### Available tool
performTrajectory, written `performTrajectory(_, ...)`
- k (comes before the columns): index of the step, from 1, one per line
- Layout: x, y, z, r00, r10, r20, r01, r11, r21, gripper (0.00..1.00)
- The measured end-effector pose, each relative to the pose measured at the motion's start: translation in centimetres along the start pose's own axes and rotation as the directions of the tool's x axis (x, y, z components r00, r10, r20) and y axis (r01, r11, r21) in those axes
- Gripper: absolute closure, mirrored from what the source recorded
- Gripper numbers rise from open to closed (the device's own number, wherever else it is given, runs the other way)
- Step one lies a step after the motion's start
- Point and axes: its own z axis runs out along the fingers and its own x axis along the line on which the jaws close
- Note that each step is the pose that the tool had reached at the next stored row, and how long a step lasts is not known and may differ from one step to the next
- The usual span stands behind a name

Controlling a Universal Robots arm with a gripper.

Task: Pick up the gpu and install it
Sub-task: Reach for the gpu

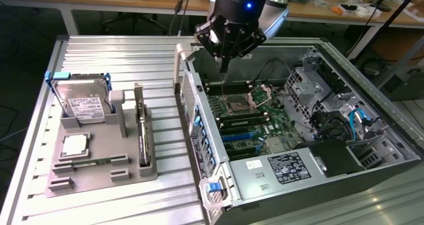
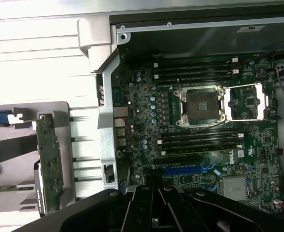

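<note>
The gpu (image 1: pixel 141 138) stands edge-on in a slot of the grey holder (image 1: pixel 126 178) on the table, at the exterior view's left of the open computer case. In the wrist view the gpu (image 2: pixel 49 162) appears as a long green-dark card with a metal end. My gripper (image 1: pixel 224 68) hangs above the motherboard (image 1: pixel 242 118) inside the case, well apart from the gpu. Its fingers are shut together with nothing between them. The wrist view shows my gripper (image 2: pixel 154 203) over the board near the blue slots (image 2: pixel 190 170), with the CPU socket (image 2: pixel 202 104) beyond.
A silver hard drive (image 1: pixel 83 103) with a white label, a square chip (image 1: pixel 75 144) and a slim memory stick (image 1: pixel 89 161) also sit in the holder. The case wall (image 1: pixel 192 111) rises between holder and motherboard. A power supply (image 1: pixel 278 168) and drive cages (image 1: pixel 318 86) stand inside the case.
</note>
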Motion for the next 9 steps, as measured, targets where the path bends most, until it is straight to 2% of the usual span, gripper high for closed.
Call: performTrajectory(9,0.98,-0.07,-0.02,1.0,0.0,0.0,0.0,1.0,-0.0001,0.89)
